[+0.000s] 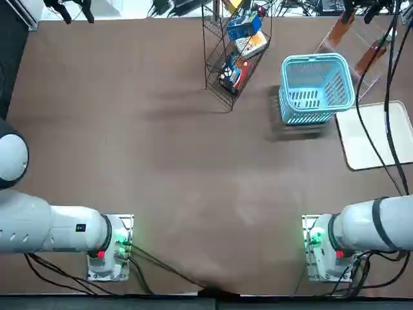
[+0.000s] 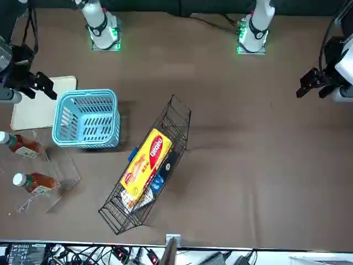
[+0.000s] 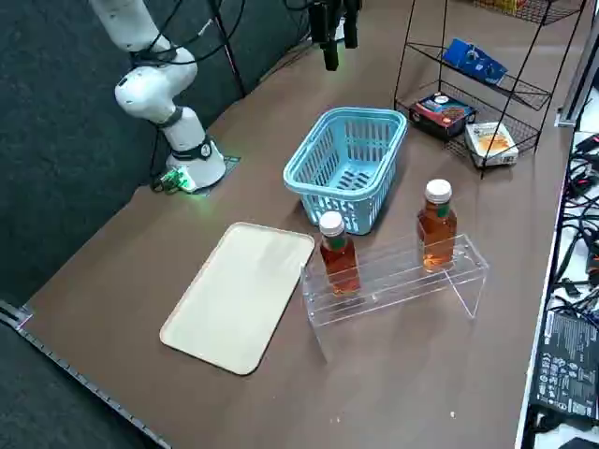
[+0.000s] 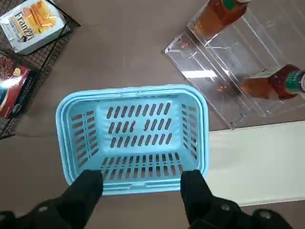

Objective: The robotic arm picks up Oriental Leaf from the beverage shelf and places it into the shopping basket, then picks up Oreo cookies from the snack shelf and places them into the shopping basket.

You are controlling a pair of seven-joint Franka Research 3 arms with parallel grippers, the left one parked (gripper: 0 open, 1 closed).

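**Poised over the desk with jaws spread, near the blue basket**

Hovers above the desk [image 1: 174, 148] with the right gripper [image 4: 142, 185], jaws well apart, as seen in the right wrist view. Points down toward the shopping basket [image 4: 133, 138], with the basket's slotted floor in plain sight between and beyond the jaws. Hangs from the working robotic arm [image 1: 381, 223], based at the right of the top view. Cannot tell from these views exactly how high above the basket.

To find the tea, look to the clear rack [image 3: 402, 281] near the basket. See two bottles there: one amber bottle [image 3: 339, 257] toward the tray side, another amber bottle [image 3: 437, 229] toward the wire rack, both with white caps uppermost. Just beside the clear rack, see a cream tray [image 3: 239, 295] flat on the desk, near the basket too.

For the cookies, look to the black wire rack [image 3: 524, 91], across the basket from the tray. Find the blue Oreo packet [image 3: 474, 61] on its middle tier. On the tier below, see a red-and-black packet [image 3: 445, 112] and a white box [image 3: 491, 142] with a food picture. On the top tier, see a large yellow packet [image 2: 146, 164], tilted along with the rack in the front view.
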